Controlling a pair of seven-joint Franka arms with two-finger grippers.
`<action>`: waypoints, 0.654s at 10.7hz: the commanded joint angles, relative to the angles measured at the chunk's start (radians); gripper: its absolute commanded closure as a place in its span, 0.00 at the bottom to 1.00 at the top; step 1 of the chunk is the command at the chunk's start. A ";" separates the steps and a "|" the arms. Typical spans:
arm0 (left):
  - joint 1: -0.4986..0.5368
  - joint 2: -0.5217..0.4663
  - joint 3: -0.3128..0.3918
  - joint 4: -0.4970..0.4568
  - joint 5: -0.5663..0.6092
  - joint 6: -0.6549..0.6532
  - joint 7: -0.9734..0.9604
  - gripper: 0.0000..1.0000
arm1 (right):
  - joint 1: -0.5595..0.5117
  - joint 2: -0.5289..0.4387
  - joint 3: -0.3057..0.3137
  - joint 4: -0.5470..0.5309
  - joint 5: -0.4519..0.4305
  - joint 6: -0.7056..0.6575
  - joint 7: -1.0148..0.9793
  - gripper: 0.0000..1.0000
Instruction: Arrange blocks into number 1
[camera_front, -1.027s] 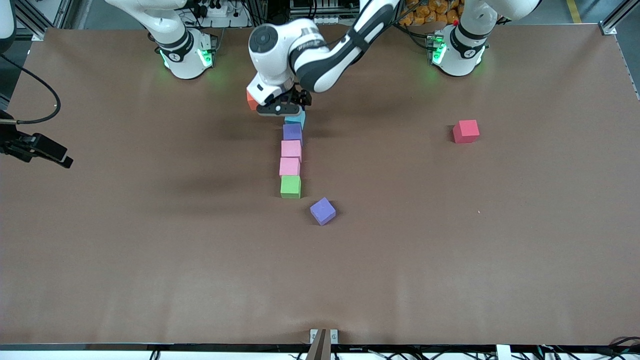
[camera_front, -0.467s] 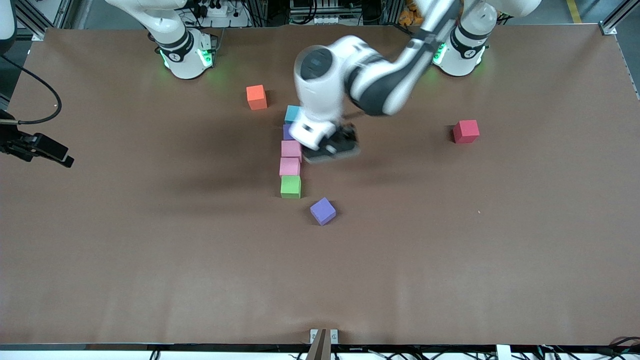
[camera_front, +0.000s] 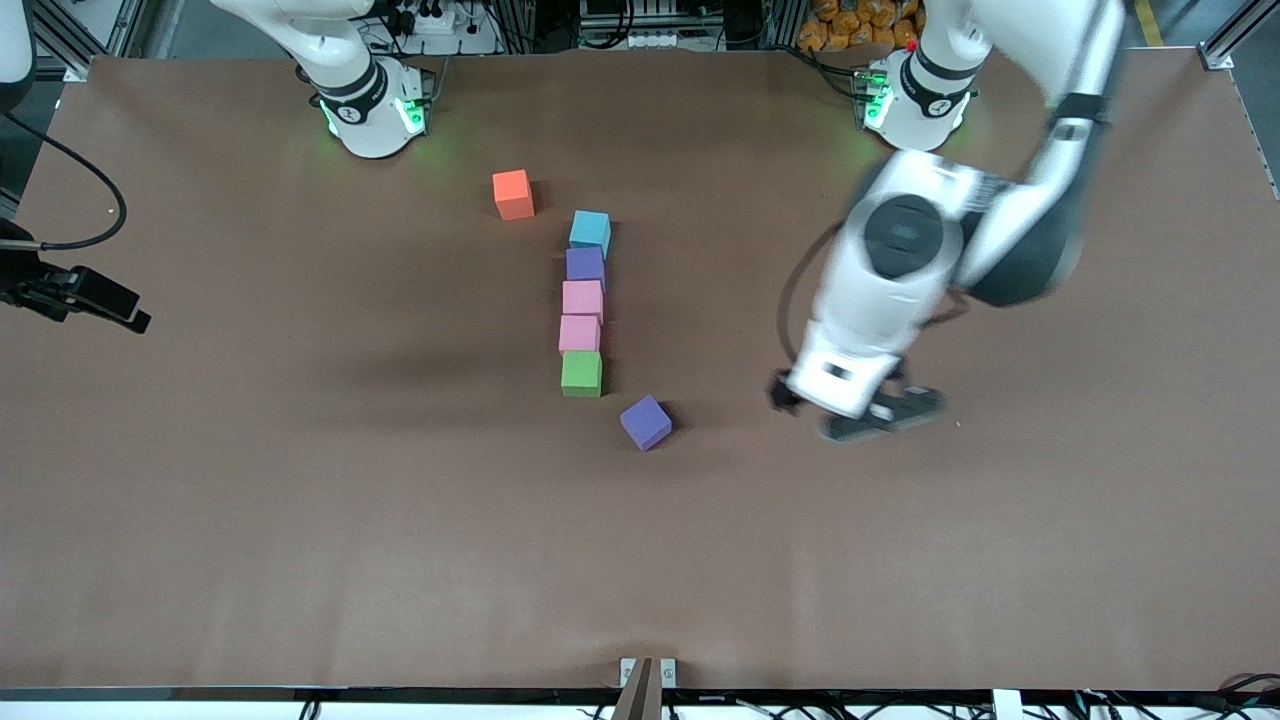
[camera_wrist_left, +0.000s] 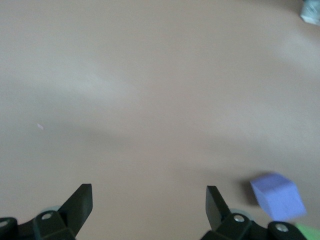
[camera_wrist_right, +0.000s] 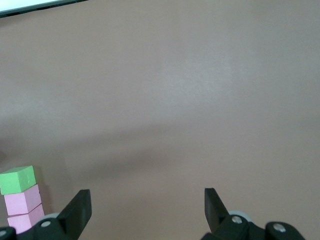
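Black left pincer (camera_wrist_left: 149, 202) wide open, empty

My left arm (camera_front: 960, 240) is glossy white shell with dark grey bands at the joints and a round dark cap on the wrist housing. A thin black cable loops beside that housing. Both my bases (camera_front: 915, 95) are white domes ringed in black, glowing green at the foot. My left pincer (camera_front: 870, 415) is black, and my right pincer (camera_wrist_right: 147, 210) shows black wedge fingers (camera_wrist_right: 80, 207) with small silver screws at their roots.
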 joint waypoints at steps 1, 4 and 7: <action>0.107 -0.049 -0.025 -0.024 -0.007 -0.074 0.070 0.00 | -0.005 0.006 0.008 0.020 -0.020 -0.015 -0.005 0.00; 0.268 -0.115 -0.031 -0.055 -0.117 -0.244 0.104 0.00 | -0.005 0.006 0.008 0.020 -0.020 -0.017 -0.005 0.00; 0.310 -0.312 -0.037 -0.335 -0.136 -0.211 0.205 0.00 | -0.005 0.006 0.008 0.020 -0.020 -0.017 -0.005 0.00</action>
